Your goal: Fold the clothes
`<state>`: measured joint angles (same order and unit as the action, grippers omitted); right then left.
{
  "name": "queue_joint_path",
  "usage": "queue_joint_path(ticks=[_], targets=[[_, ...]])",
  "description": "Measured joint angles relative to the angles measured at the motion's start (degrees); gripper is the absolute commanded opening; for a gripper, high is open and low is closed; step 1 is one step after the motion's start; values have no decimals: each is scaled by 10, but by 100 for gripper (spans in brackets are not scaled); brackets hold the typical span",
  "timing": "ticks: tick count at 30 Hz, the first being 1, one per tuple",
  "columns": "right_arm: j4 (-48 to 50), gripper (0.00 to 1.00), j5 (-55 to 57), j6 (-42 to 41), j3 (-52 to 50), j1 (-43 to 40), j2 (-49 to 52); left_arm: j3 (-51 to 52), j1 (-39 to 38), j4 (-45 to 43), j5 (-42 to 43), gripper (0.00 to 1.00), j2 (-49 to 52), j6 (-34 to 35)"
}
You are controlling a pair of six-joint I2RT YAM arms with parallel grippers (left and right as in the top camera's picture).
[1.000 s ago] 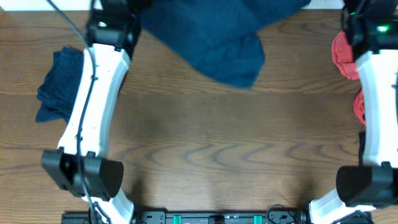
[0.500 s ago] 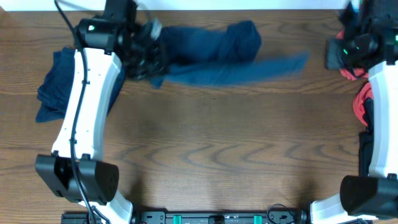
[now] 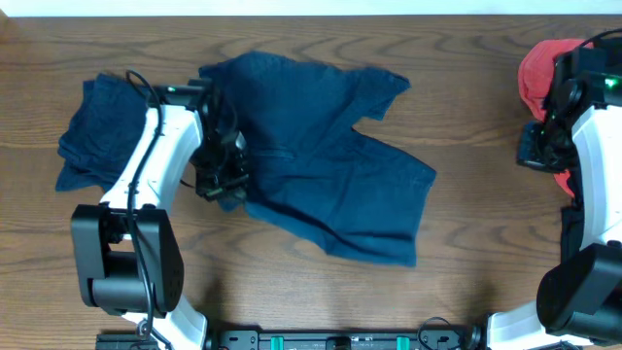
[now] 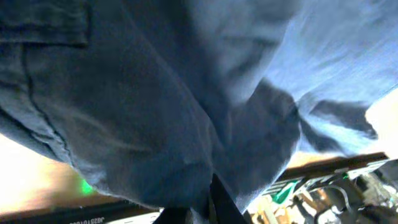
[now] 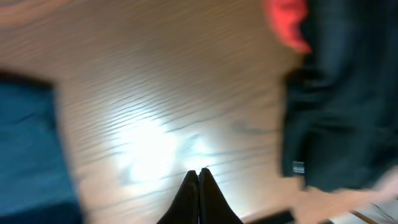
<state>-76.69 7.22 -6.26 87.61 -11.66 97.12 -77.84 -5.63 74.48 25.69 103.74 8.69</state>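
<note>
L fingers point(image 4: 217, 202) clenched on edge of blue shorts point(image 3: 330, 185), rest of the shorts spread on tabletop point(image 3: 321, 292) to their right; blue pile point(image 3: 92, 136) to their left. R fingers point(image 5: 199, 190) pressed together, empty, over bare wood, red garment point(image 3: 539, 68) just beyond

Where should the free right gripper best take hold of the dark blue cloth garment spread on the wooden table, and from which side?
Grip the dark blue cloth garment at its right-hand corner, coming in from the right with the right gripper. That edge lies flat, free and nearest to that arm, while the left gripper holds the opposite, bunched edge.
</note>
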Motion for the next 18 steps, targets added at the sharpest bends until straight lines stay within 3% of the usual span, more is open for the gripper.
queue_joint_path(ticks=[3, 6, 9, 10, 18], targets=[[4, 1, -87, 28, -21, 6, 0, 12, -9, 1, 1, 7, 0, -2], [22, 1, -152, 44, -53, 21, 0, 15, -14, 16, -10, 15, 0, -6], [60, 1, -197, 54, -97, 47, 0, 15, -19, 44, -24, 50, 0, -14], [71, 1, -208, 55, -111, 56, 0, 16, -22, 54, -29, 54, 0, -13], [214, 1, -257, 61, -225, 143, 0, 19, -39, 84, -90, 57, 0, 20]])
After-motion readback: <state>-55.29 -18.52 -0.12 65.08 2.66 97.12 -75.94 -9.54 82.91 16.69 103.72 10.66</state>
